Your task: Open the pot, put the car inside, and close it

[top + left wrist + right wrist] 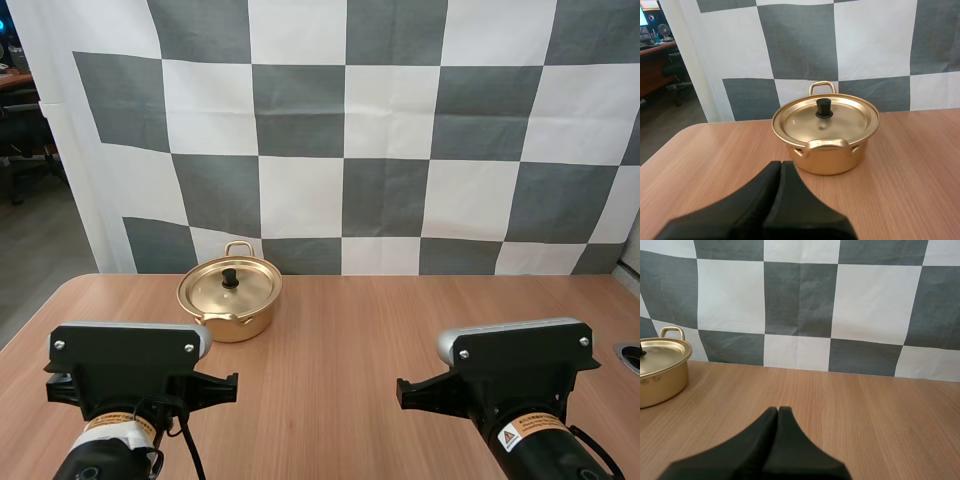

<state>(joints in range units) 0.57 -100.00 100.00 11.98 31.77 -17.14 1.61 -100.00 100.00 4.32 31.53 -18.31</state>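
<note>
Our left tool [780, 165] and right tool [778, 410] hang over the wooden bench [400, 330], each closed into one dark wedge and gripping nothing. The pot [230, 300] stands ahead of the left tool, toward the bench's far left, its lid [845, 120] seated flat. Opening it well, we judge, means spreading the left tool, descending straight over the small black knob [823, 108] and lifting vertically. The polished golden metal, round and shallow with two looped handles [827, 145], looks slippery; the knob offers the surer hold.

Left gripper [781, 165], right gripper [778, 411] black; right arm [515, 385] bears warning label [517, 436].
</note>
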